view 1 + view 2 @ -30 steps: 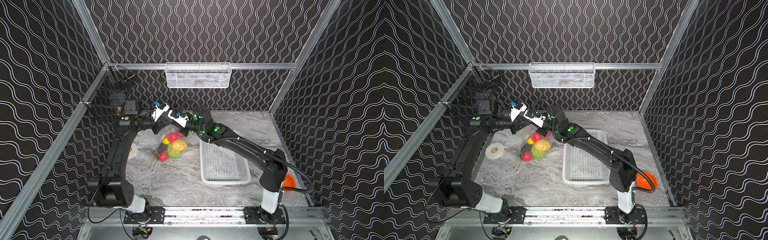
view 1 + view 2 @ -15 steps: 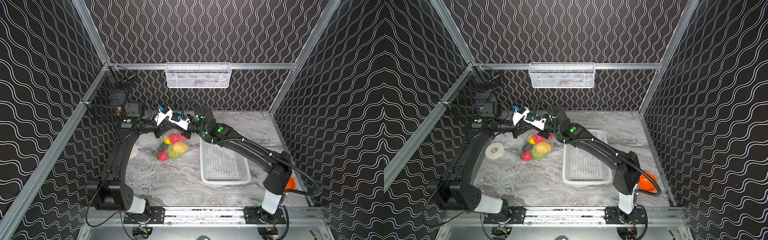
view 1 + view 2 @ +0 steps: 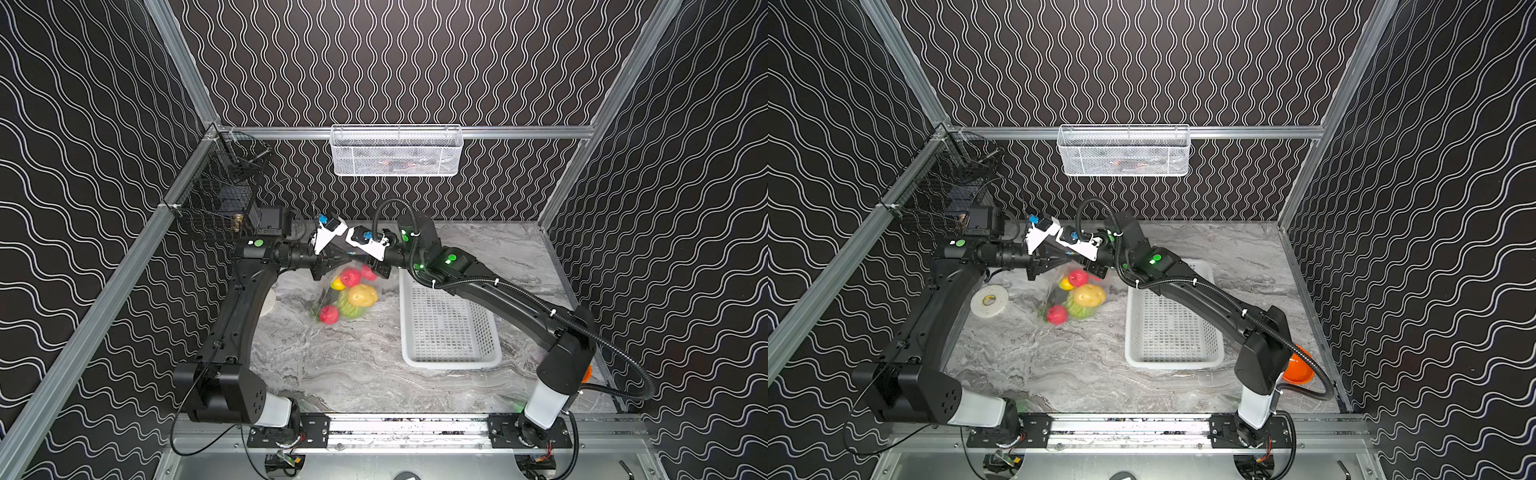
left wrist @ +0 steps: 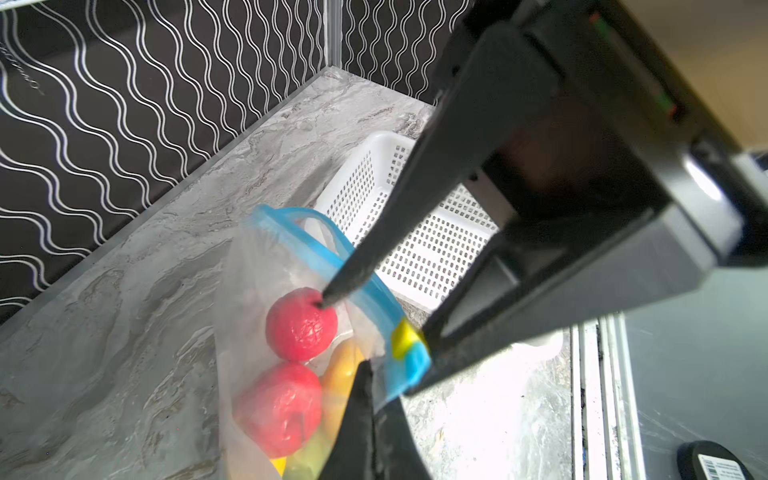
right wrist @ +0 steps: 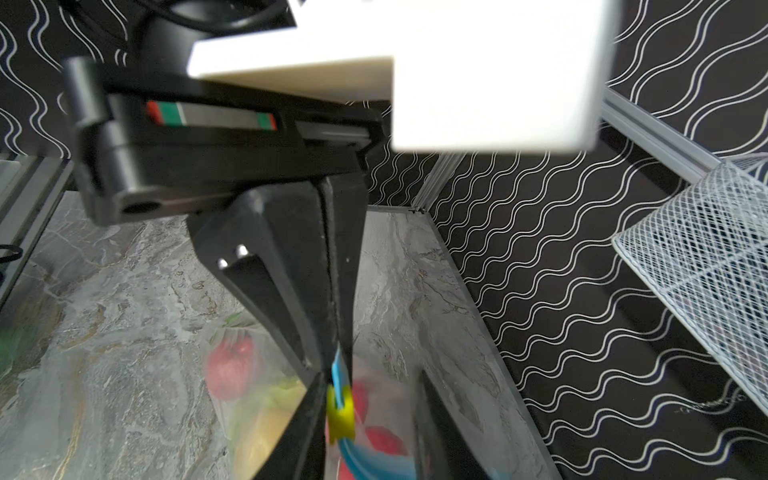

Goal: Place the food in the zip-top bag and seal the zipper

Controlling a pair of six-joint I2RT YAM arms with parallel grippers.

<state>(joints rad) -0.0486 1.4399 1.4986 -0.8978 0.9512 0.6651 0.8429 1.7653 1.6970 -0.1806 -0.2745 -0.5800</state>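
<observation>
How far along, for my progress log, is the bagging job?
Done: the food is inside the zip-top bag; the white basket is empty. In hand: the left gripper pinches the zipper end, and the right gripper stands open around the yellow slider. Left: the zipper gapes at its far end, so sealing looks unfinished.

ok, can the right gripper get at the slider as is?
Probably yes. The right gripper is open, its jaws either side of the slider, with nothing between. The left gripper is shut on the zipper right beside it, so room is tight.
</observation>
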